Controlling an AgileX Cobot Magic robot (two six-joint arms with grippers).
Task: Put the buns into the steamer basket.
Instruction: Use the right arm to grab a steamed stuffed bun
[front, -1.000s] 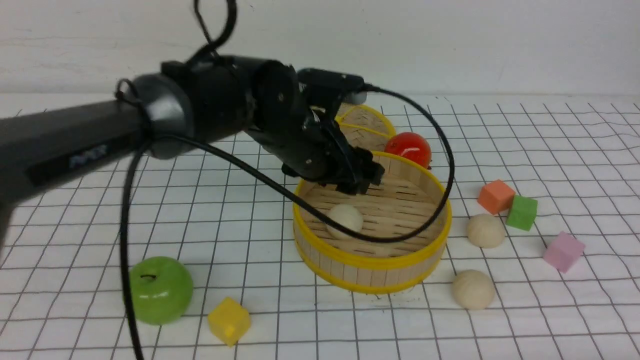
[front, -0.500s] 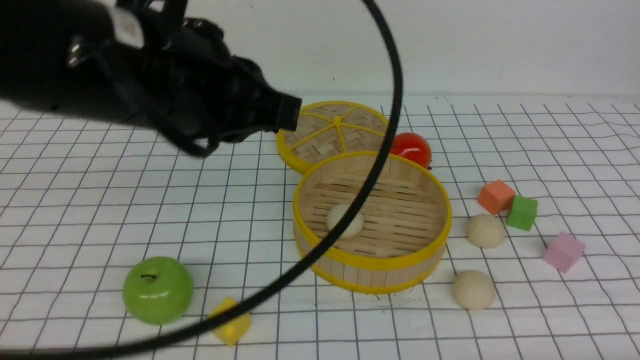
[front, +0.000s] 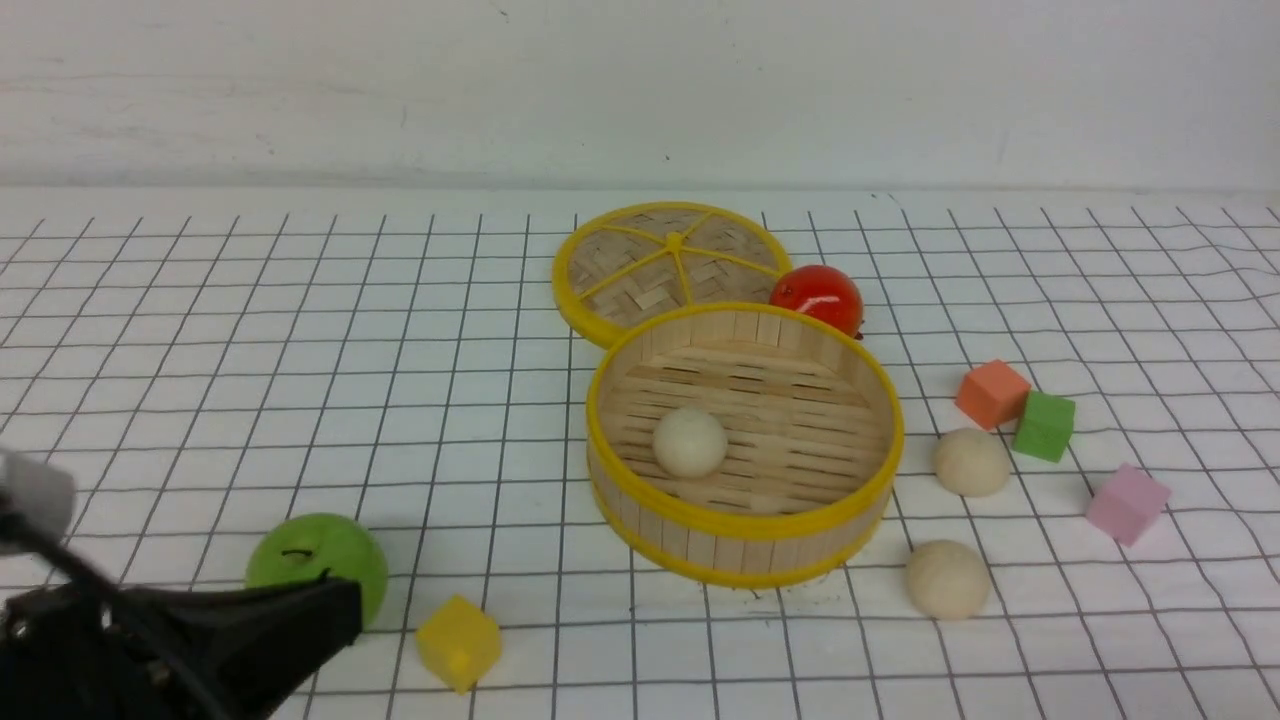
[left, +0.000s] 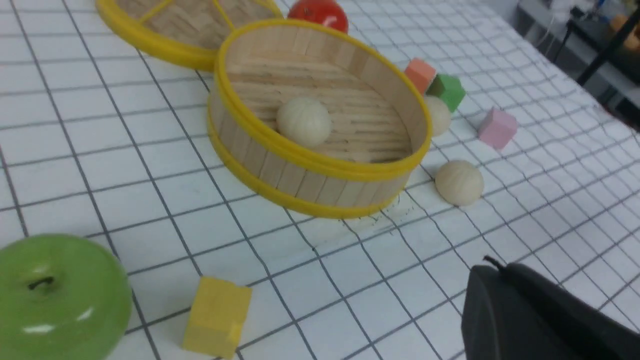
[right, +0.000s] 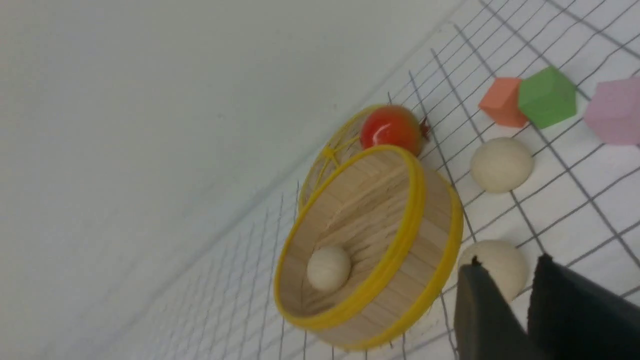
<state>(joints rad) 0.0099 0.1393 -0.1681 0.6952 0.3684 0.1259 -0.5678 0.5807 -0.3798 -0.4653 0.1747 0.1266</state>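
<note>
The buns are split up: one lies on the slatted floor of the steamer basket, left of centre. Two rest on the gridded cloth right of the basket, the farther one just beside a green cube. Round, they show no long axis. The basket stands mouth up, with its lid and a tomato behind. The left gripper is closed and empty near the green apple. The right gripper has its jaws slightly apart, empty.

- One bun lies inside the steamer basket, on its slatted floor.
- A second bun and a third bun rest on the counter, just right of the basket.
- A dark arm overlaps the green apple.
</note>
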